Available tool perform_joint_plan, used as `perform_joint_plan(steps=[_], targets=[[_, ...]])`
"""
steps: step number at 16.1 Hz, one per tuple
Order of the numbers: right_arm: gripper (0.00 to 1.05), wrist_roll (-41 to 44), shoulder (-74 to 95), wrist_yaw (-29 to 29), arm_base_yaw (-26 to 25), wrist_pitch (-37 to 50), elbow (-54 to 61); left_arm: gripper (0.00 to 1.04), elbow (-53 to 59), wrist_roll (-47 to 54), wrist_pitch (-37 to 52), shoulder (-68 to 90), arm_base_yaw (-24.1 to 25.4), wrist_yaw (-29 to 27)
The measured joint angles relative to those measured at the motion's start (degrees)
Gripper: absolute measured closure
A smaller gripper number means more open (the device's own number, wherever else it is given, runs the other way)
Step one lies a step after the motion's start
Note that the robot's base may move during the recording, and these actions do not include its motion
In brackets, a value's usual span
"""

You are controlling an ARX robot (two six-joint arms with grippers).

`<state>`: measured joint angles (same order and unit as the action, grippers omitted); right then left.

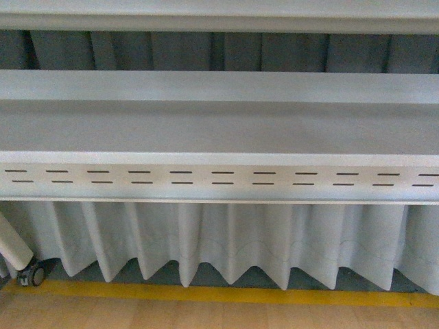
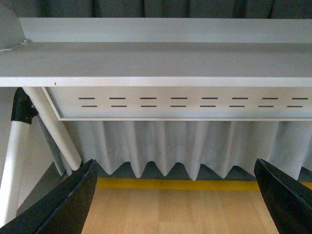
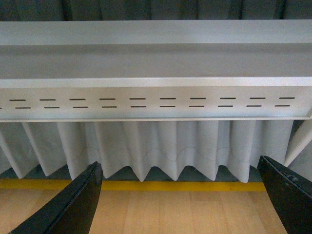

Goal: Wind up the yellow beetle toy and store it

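Note:
The yellow beetle toy is out of view in every frame. My left gripper (image 2: 175, 204) is open, its two black fingers (image 2: 63, 204) spread wide over bare wooden floor with nothing between them. My right gripper (image 3: 180, 207) is open too, its black fingers (image 3: 70, 207) far apart above the same floor and holding nothing. Neither arm appears in the front view.
A white table (image 1: 219, 127) with a slotted front rail (image 1: 219, 178) fills the front view. A white pleated curtain (image 1: 226, 240) hangs behind it. A yellow floor line (image 1: 226, 295) runs along the wooden floor. A table leg with a caster (image 1: 31, 274) stands at the left.

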<state>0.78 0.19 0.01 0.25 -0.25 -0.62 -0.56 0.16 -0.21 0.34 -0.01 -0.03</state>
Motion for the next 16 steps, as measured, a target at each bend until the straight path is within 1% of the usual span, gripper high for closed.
perform_joint_plan(steps=[16], targets=[[0.07,0.0,0.0,0.0,0.0,0.0,0.0,0.07,0.0,0.0,0.0,0.0,0.0,0.0]])
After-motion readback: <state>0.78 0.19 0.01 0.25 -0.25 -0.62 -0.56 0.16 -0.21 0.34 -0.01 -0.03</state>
